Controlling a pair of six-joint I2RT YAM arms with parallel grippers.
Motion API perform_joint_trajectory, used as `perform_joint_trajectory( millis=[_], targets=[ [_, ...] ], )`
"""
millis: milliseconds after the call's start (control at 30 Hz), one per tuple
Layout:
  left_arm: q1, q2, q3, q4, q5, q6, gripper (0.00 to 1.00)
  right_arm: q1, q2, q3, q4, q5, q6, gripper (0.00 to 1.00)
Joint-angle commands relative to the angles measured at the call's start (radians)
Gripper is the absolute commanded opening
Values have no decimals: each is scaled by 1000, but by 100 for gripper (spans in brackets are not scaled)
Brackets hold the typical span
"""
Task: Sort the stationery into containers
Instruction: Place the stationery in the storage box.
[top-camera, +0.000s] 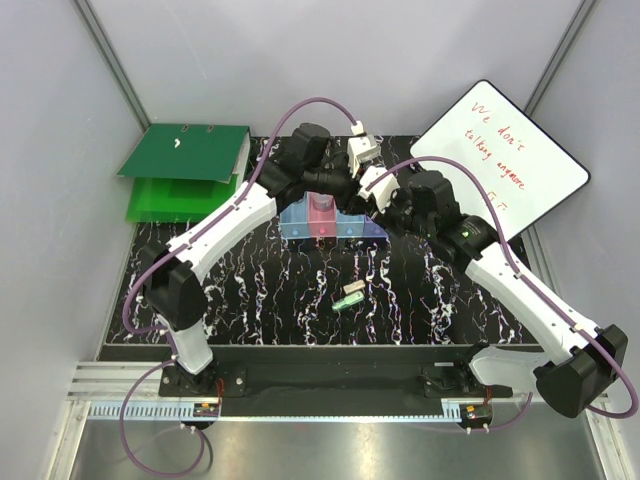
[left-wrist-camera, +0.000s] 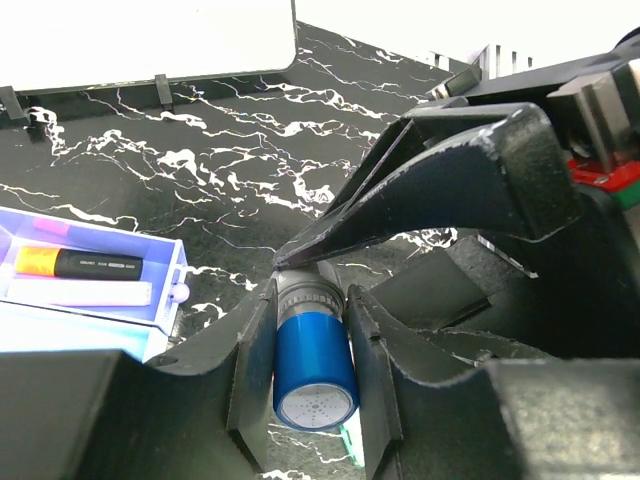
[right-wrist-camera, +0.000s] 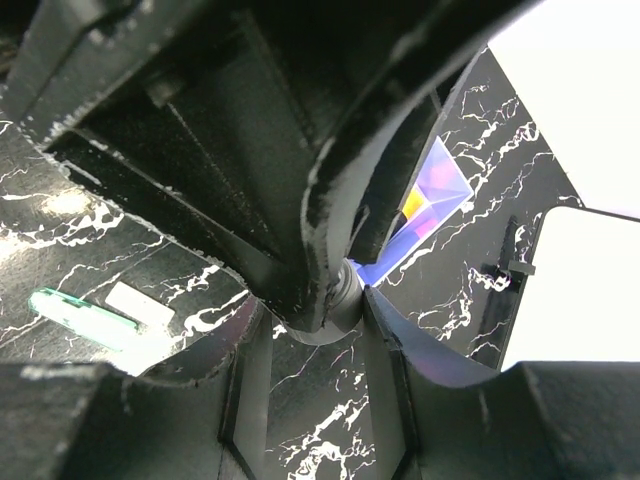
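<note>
Evidently midway: your left claw (left-wrist-camera: 310, 310) clamps a blue plastic cylinder (left-wrist-camera: 315, 365) beside a part-filled translucent purple bin (left-wrist-camera: 165, 300), right claw (right-wrist-camera: 318, 315) grip unclear, green stick (right-wrist-camera: 80, 315) and beige block (right-wrist-camera: 140, 305) loose to its left.

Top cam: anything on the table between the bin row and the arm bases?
Yes, top view: a green piece and a beige piece lie side by side; the rest is bare marbled table.

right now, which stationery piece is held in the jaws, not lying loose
The blue cylinder, clamped in the jaws of the left gripper. The green piece and beige piece lie on the table.
</note>
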Motion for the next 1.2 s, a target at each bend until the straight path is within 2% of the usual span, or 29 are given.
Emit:
perform_joint_trajectory(
  millis=[0,167,200,367,533,833,1000,1167],
  targets=[
    [-5,-31,-22,2,6,49,36,18,-9,28,63,-15,-10,5],
    [10,-37,-37,-4,7,52,40,17,-11,25,64,-13,-10,5],
    [12,-37,-39,-5,9,51,53,17,-9,25,64,-11,-11,5],
    [21,-34,-25,-6,-3,51,64,18,-6,26,66,-13,-13,5],
    [40,-31,-11,-4,0,49,58,18,-8,25,64,-11,-13,5],
    [66,-43,-10,-10,21,40,58,17,-11,19,64,-7,-14,6],
    [75,-45,-2,-4,27,25,73,17,-9,14,66,-7,-16,6],
    [76,-42,7,7,32,11,79,18,-9,14,67,-8,-14,6]
  ],
)
